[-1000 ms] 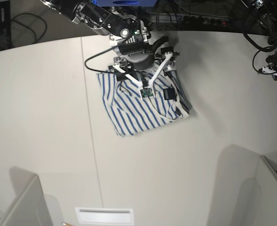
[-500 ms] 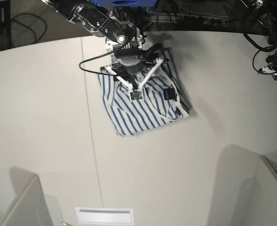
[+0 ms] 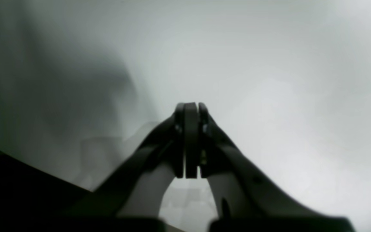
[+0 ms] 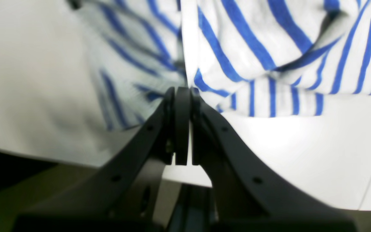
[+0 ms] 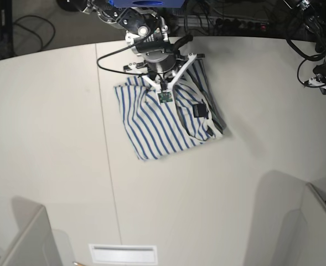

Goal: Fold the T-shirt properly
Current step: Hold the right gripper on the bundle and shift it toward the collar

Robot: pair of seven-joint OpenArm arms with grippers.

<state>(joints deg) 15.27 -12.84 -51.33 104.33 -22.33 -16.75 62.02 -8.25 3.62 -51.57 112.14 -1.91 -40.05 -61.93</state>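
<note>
Right now the T-shirt [image 5: 165, 119] is lying crumpled on the white table [image 5: 52, 138]. Over its far edge the right gripper [image 4: 183, 93] is hovering, fingers clenched together, nothing visibly pinched. Off to the side, the left gripper [image 3: 190, 108] is sitting clenched too.

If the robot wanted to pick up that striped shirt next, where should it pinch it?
Probably the free corner of the T-shirt nearest the camera in the base view, coming from above. That corner lies flat on the table with bare surface around it. The right tool is shut, so it would have to open first.
</note>
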